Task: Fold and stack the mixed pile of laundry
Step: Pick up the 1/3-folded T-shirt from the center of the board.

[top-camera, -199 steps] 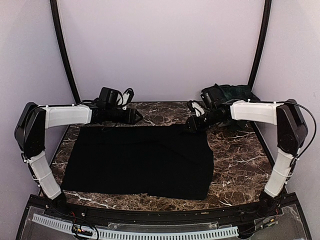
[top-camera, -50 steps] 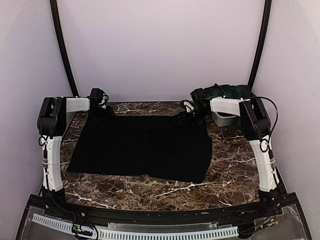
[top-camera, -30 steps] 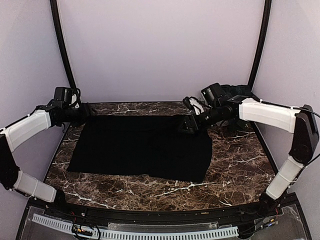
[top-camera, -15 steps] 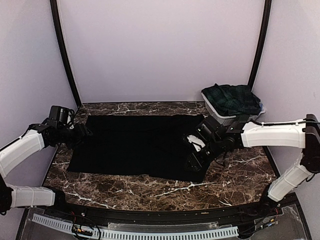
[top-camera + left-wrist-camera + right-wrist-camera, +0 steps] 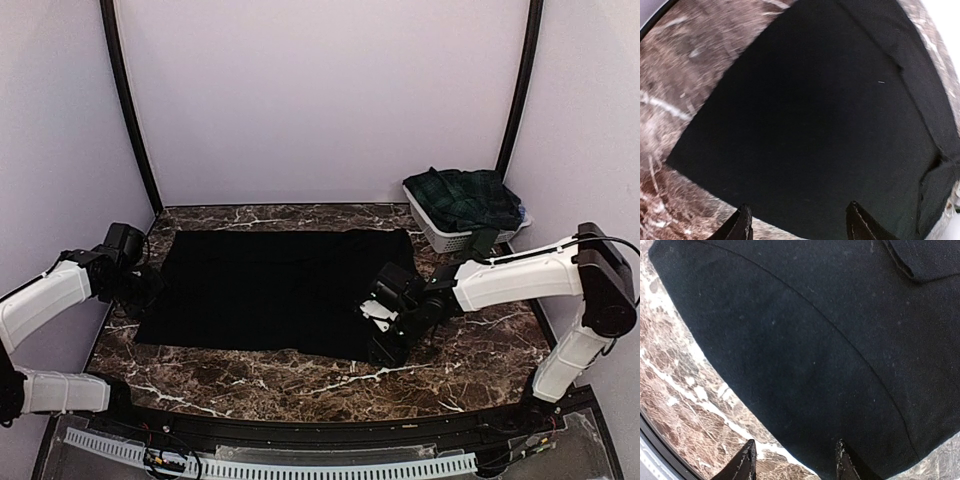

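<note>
The black cloth lies spread flat across the middle of the marble table, and from above it reads as one plain dark sheet. The wrist cameras show more. The left one picks out a puckered fold at the cloth's far corner and a hem band along one side. The right one catches a small flap turned over at the top and a faint diagonal crease. Only the overhead view takes in the white basket at the far right of the table, with the tartan skirt heaped in it, right beside the cloth's far right corner. The left gripper hangs at the cloth's left edge. Its fingers stand apart with nothing between them, with the cloth's edge and marble below. The right gripper sits low over the near right corner with its jaws parted too, one fingertip over the black fabric and the other over bare marble. I cannot tell whether it touches the cloth. Half a second ago the right gripper was farther in over the cloth, and it has since come toward the near edge. The left has slid slightly nearer along its side. The cloth itself lies as it did then.
</note>
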`<act>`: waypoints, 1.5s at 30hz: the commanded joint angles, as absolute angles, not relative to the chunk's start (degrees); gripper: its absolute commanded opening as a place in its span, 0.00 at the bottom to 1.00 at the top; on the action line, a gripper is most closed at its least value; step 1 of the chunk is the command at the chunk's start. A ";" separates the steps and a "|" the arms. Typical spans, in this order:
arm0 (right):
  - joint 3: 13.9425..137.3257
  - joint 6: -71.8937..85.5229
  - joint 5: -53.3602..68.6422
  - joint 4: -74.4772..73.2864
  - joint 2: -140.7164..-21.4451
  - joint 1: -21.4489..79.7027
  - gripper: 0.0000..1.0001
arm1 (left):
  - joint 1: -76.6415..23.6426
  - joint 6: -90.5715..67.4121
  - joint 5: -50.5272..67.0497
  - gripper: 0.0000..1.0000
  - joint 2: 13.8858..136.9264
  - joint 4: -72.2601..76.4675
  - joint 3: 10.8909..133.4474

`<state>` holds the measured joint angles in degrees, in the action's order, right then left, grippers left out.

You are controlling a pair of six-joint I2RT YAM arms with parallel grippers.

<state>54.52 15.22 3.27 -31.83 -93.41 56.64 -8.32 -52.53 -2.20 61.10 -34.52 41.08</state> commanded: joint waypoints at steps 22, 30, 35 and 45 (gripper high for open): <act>59.96 18.89 -10.02 -40.65 -99.87 63.10 0.32 | -5.52 -67.67 -9.97 0.52 66.87 -46.65 38.95; 60.36 18.54 -10.45 -40.79 -99.93 63.09 0.22 | -0.63 -66.88 -9.07 0.46 69.60 -45.11 36.49; 60.36 18.39 -10.45 -40.64 -99.84 63.06 0.19 | 2.07 -66.22 -9.11 0.42 69.65 -43.33 34.66; 60.22 18.11 -10.33 -40.31 -99.73 63.09 0.14 | 3.33 -64.48 -8.75 0.39 73.25 -38.46 34.11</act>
<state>59.27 18.09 -9.28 -39.88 -99.53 62.74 2.76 -65.69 -8.58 72.14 -40.60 34.35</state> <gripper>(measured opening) 0.143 0.389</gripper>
